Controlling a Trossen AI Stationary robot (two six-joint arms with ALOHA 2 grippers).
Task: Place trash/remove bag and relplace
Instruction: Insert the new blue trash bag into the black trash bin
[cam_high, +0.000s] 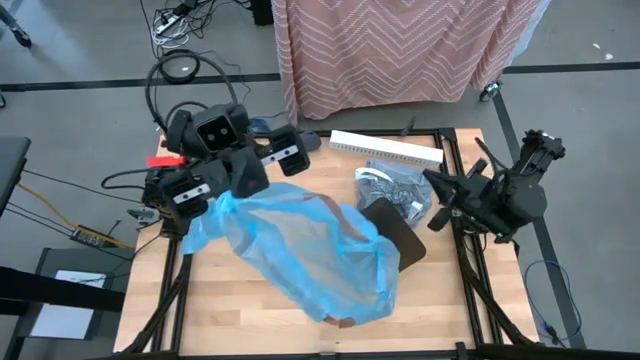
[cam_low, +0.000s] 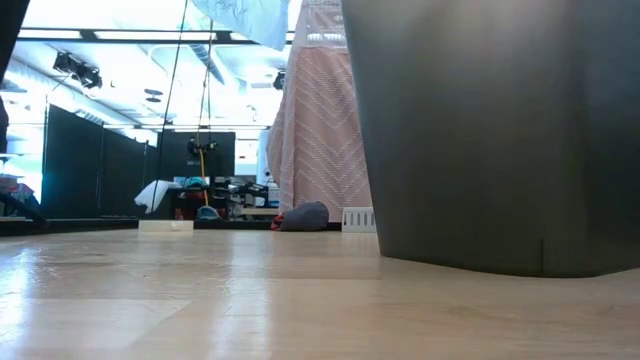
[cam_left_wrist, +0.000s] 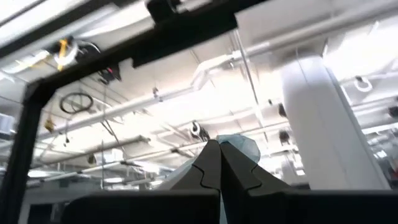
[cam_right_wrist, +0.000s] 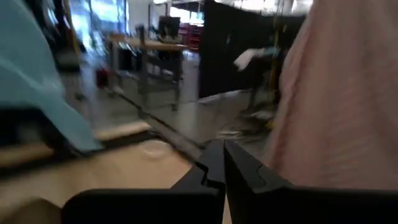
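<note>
A bright blue plastic bag spreads from my left gripper above the middle of the table. It hangs partly over a dark bin, which fills the right of the low view. My left gripper is shut on the blue bag at the table's far left. The bag, grey and translucent, lies crumpled on the table just beyond the bin. My right gripper stands shut beside its right edge, with nothing between the fingers. The trash is hidden. My left gripper pinches a bunched bit of the blue bag's upper end between its two fingertips. The fingers slant upward. The bag hangs from them raised, and its lower part hangs clear of the table.
A white ribbed strip lies at the table's far edge. A pink zigzag cloth hangs beyond the table. Black frame rails run along both table sides. Bare wood shows at the near left.
</note>
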